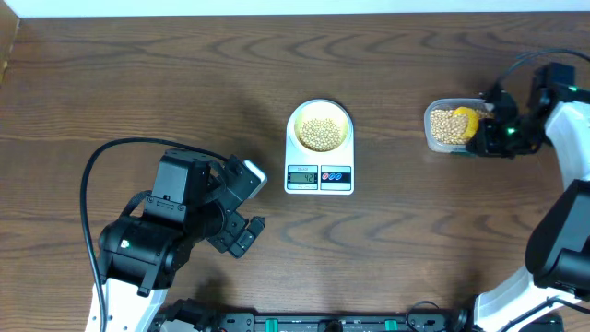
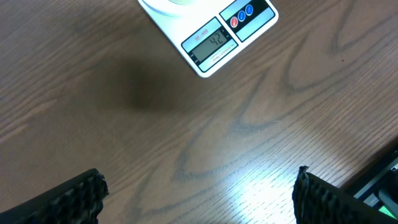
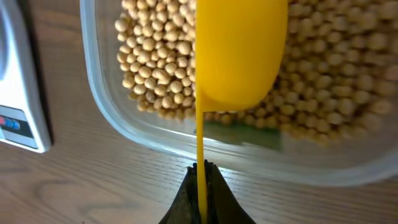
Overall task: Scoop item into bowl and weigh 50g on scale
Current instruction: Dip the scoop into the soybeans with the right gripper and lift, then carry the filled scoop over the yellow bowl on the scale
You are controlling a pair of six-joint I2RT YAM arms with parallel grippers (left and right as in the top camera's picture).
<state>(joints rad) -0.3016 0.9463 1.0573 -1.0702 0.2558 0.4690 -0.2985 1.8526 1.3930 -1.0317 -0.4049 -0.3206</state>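
Left wrist view cuts off the scale.

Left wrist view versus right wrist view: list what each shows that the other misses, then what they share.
Left wrist only: the display, apparently reading 42, and the open left claw over bare wood. Right wrist only: the right claw shut on a yellow scoop over the beans in a clear tub. Both: the scale and the wooden table.
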